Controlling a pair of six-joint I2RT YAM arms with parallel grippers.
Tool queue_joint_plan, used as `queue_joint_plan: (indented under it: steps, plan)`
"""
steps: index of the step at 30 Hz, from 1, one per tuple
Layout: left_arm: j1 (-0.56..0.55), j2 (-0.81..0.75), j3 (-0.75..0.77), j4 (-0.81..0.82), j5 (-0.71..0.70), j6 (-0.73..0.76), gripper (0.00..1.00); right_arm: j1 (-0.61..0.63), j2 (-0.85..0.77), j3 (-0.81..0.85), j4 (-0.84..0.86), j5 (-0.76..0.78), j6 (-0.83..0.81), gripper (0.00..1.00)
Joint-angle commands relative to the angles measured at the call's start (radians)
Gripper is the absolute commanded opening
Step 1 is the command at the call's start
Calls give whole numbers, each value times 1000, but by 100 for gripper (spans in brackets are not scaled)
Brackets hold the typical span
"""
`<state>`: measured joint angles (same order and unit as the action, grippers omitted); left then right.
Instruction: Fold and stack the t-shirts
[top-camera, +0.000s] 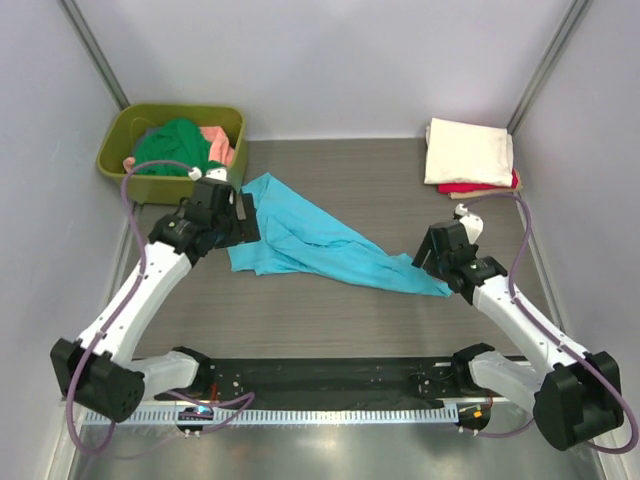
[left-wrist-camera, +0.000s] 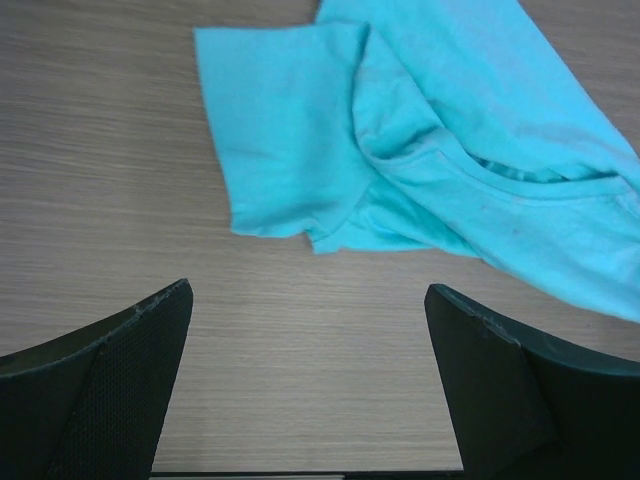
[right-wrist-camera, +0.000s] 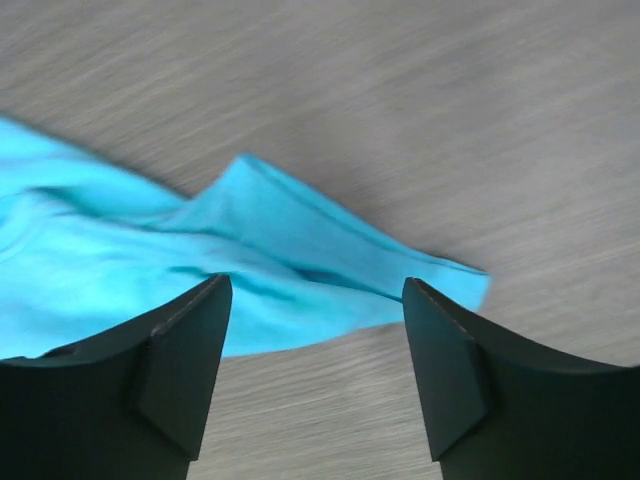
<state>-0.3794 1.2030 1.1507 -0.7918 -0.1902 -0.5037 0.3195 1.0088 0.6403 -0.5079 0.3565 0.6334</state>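
Both wrist views show spread, empty jaws: left gripper (left-wrist-camera: 308, 290) short of the turquoise t-shirt (left-wrist-camera: 420, 130), right gripper (right-wrist-camera: 316, 283) over its end; only overhead shows the folded cream t-shirt (top-camera: 468, 150)

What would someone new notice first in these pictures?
A bright turquoise-blue cloth t-shirt lies rumpled centrally between the open left end effector and open right end effector. Far left, an olive-green plastic tub holds a dark green shirt and a salmon-pink shirt; far right, a folded cream-white shirt tops a red shirt.
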Motion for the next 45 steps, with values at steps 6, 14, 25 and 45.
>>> queue_joint_plan:
  steps: [6,14,25,45]
  plan:
    - [13,-213,-37,-58,-406,54,100,380,304,435,127,-13,-77,79]
    - [125,-440,-97,3,-482,16,100,547,953,1070,195,-303,-276,77]
    - [146,-484,-103,9,-476,8,100,633,1603,1831,114,-326,-311,77]
    - [152,-470,-100,11,-433,14,100,740,1711,1849,-118,-191,-302,78]
